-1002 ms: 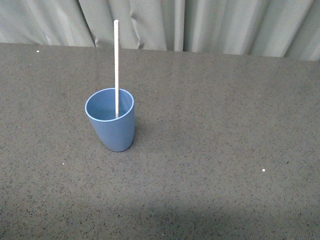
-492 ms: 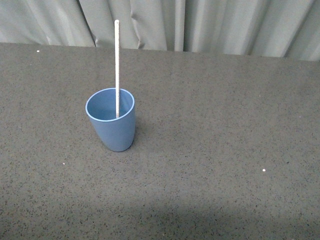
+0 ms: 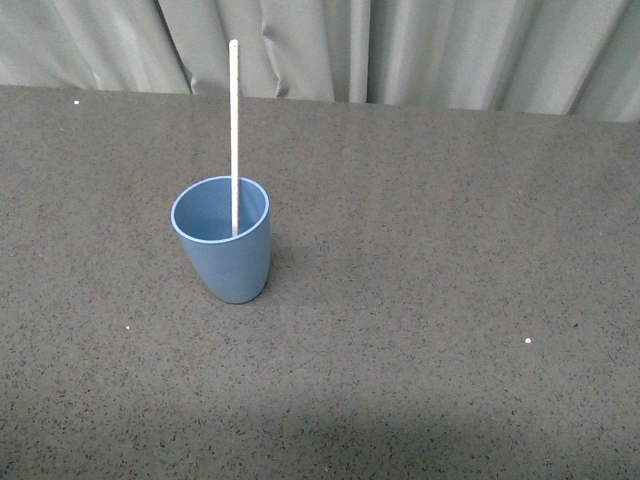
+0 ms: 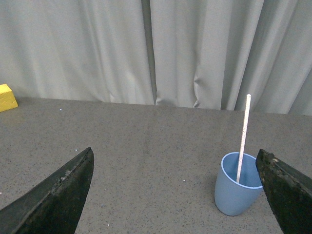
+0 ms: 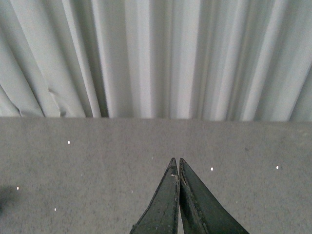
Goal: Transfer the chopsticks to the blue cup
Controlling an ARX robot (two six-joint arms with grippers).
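Notably, left gripper [image 4: 178, 192] wide apart, empty.

Left pincer [image 4: 178, 195] spread wide; right pincer [image 5: 178, 168] closed, empty.

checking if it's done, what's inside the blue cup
One off-white chopstick stands in the blue cup, leaning on its rim. The cup wall hides its lower tip and the cup's bottom.

You'll find almost nothing moved: between a second ago and half a second ago the cup [image 3: 221, 239] crept very slightly right in the front view, the stick [image 3: 234, 135] with it. Since then, no visible change.
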